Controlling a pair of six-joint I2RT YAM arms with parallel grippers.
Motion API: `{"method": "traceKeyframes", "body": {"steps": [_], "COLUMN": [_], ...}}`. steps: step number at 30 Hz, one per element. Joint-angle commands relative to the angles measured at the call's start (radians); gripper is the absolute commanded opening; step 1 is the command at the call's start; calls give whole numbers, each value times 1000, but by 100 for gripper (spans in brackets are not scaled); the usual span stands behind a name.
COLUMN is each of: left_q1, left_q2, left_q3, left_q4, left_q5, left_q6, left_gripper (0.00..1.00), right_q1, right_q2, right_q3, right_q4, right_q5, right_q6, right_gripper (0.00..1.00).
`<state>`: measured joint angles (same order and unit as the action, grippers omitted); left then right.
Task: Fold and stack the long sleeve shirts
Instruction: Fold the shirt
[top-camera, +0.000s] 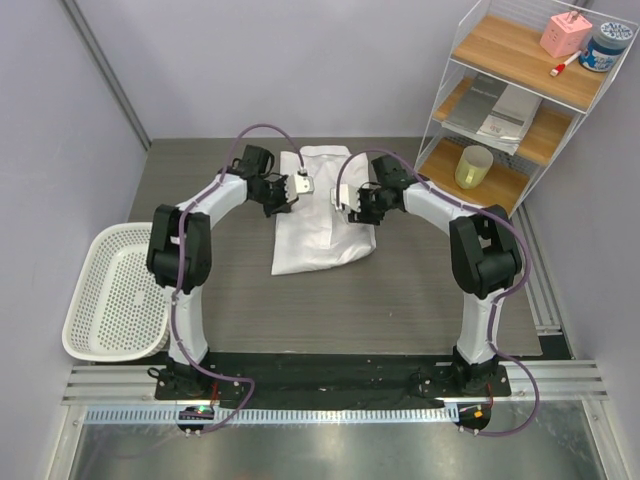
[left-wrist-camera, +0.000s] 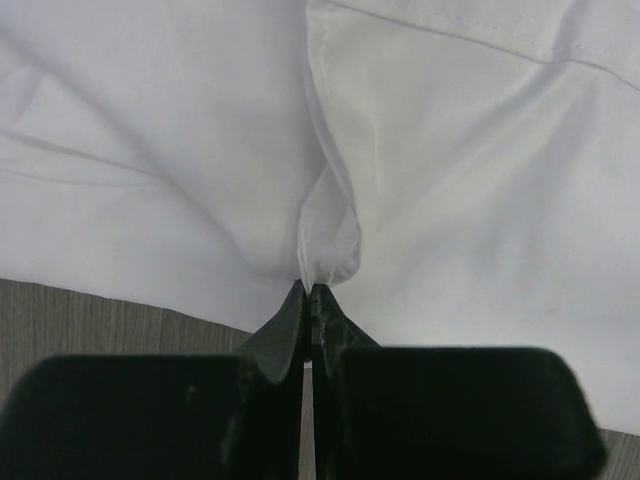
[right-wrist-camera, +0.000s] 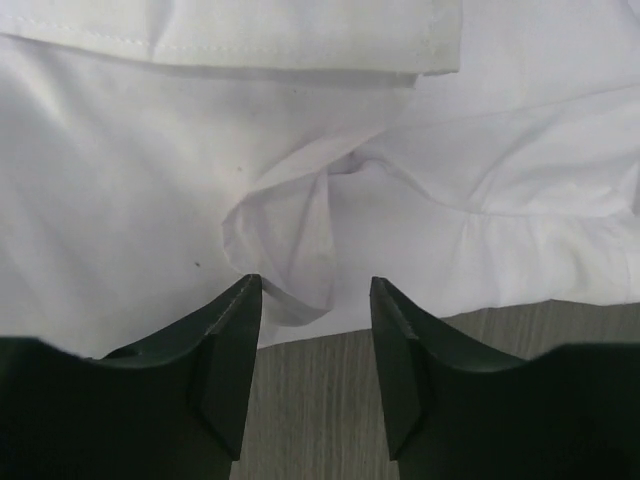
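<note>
- The table (top-camera: 400, 300) carries the cloth, with both arm bases at its near edge.
- The long sleeve shirt (top-camera: 320, 230), white and partly folded, lies toward the far edge, about midway between the side edges.
- The white perforated basket (top-camera: 120, 295) sits at the left edge, well apart from the shirt.
- The left gripper (left-wrist-camera: 308, 292) has its fingers pressed together on a pinch of cloth at the shirt's left border.
- The right gripper (right-wrist-camera: 315, 285) stands partly open at the right border, with a puckered fold just ahead of its fingers, unclamped.
</note>
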<state>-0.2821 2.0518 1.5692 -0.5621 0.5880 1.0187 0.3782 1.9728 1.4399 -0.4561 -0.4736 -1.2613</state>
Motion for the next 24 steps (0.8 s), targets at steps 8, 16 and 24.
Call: {"method": "traceKeyframes", "body": {"steps": [8, 16, 24], "left_q1": [44, 67, 97], "left_q2": [-16, -255, -352], "left_q3": [161, -90, -395], "left_q4": [-12, 38, 183], "left_q5": [-148, -104, 41], "left_q6": [-342, -665, -1003], "left_gripper": [39, 75, 72], "right_q1": [-70, -74, -85], "right_q2": [-145, -255, -246], "right_q3": [194, 67, -179], "right_q4": [-36, -171, -33], "right_q5": [139, -40, -143], "right_q6": [585, 1088, 1315], "right_gripper": [79, 80, 80]}}
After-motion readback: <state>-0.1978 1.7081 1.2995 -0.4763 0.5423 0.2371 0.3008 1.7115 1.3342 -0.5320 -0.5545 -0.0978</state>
